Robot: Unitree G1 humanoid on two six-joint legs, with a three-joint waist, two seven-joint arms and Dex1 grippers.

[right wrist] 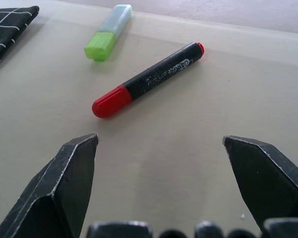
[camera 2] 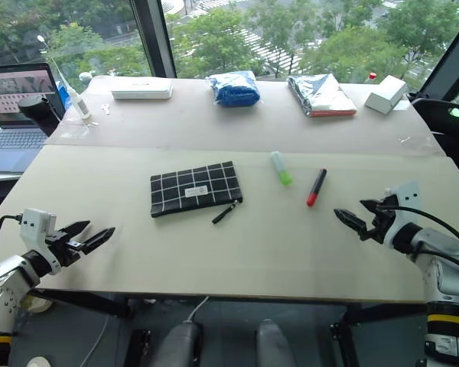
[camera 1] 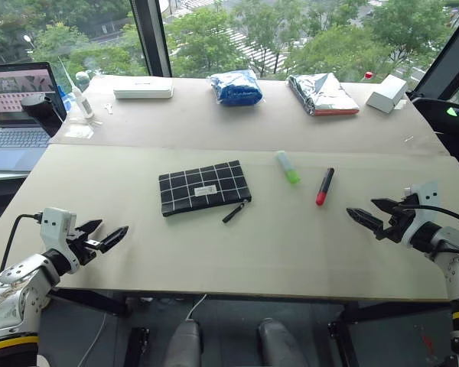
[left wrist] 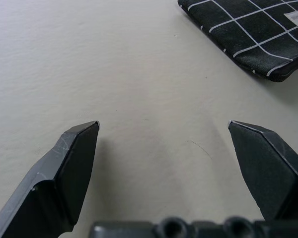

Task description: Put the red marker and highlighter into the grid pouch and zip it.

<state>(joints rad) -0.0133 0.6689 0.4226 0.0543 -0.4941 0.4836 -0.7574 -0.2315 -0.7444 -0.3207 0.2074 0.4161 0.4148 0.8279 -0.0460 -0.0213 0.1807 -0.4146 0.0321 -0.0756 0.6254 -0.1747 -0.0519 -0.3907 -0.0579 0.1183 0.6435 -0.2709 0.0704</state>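
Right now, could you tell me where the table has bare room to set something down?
Bare: the near strip between the black grid pouch and the table's front edge. Crowded: beside the green-capped highlighter and red marker.

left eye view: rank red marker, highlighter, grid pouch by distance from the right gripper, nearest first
From the right gripper:
1. red marker, just ahead and toward table centre
2. highlighter, beyond the marker, apart from it
3. grid pouch, mid-table, nearer the left side
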